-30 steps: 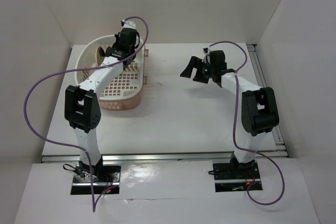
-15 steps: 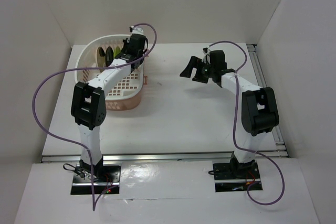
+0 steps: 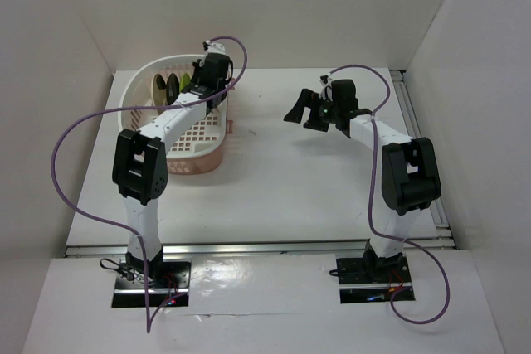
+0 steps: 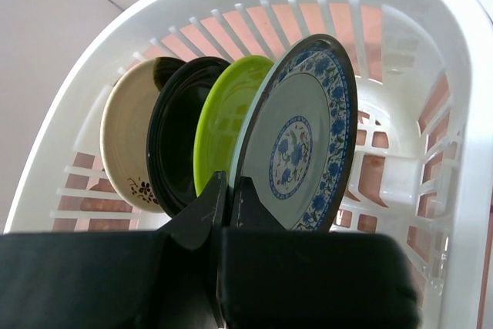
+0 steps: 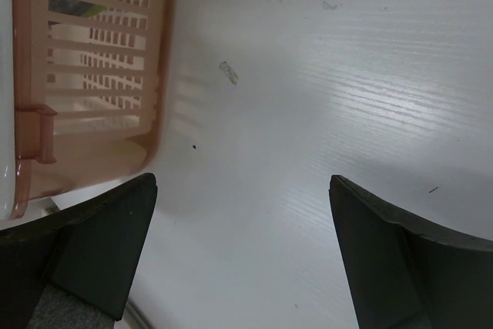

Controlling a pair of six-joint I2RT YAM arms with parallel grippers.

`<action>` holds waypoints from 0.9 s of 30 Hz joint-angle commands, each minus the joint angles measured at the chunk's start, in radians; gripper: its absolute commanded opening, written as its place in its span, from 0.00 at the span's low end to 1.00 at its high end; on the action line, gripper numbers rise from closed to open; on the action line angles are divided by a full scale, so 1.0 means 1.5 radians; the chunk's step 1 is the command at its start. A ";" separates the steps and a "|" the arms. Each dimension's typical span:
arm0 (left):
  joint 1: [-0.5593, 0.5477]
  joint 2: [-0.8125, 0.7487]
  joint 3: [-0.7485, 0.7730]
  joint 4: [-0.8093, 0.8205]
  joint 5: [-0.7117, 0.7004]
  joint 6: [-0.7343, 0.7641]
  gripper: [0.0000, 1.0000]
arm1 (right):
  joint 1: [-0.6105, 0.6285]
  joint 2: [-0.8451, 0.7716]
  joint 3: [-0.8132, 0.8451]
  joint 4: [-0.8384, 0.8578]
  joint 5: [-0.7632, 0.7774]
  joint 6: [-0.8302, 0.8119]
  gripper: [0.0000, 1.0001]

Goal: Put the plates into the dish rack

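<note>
Four plates [image 4: 296,148] in dish rack [image 4: 462,113] | left hand [image 4: 229,190] clenched (blue plate held) | right hand [image 5: 241,182] spread, empty

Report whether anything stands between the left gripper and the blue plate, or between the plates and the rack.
Nothing visible does. The shut left gripper holds the blue plate by its rim, with nothing between them. It, the cream plate, black plate and green plate already stand on edge inside the rack.
</note>
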 commanded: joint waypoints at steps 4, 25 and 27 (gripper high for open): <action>0.002 0.011 0.000 0.050 -0.029 0.009 0.00 | 0.002 0.003 0.010 0.039 -0.014 0.005 1.00; 0.002 0.048 0.018 0.008 0.003 -0.037 0.17 | 0.002 0.003 0.010 0.039 -0.020 0.005 1.00; 0.002 0.054 0.018 0.008 0.003 -0.037 0.23 | 0.002 0.003 0.010 0.039 -0.020 0.005 1.00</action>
